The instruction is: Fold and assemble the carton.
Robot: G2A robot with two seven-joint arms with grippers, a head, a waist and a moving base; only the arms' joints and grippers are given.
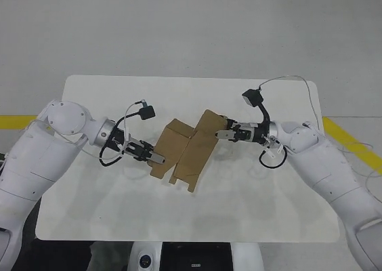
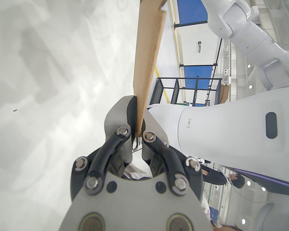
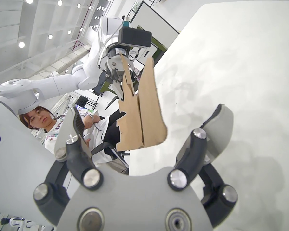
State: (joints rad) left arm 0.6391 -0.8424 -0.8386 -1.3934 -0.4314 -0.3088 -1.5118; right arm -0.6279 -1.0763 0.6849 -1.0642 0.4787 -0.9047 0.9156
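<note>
Left jaws clamped, carton [image 2: 147,61] edge between

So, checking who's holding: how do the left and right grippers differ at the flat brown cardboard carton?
The left gripper is shut, the right gripper open. The left clamps an edge of the flat brown cardboard carton; the right only straddles its opposite end. Both face the carton.

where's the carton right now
In the top view the carton is over the middle of the table, one edge clamped by the left gripper, with the open right gripper at its opposite end.
</note>
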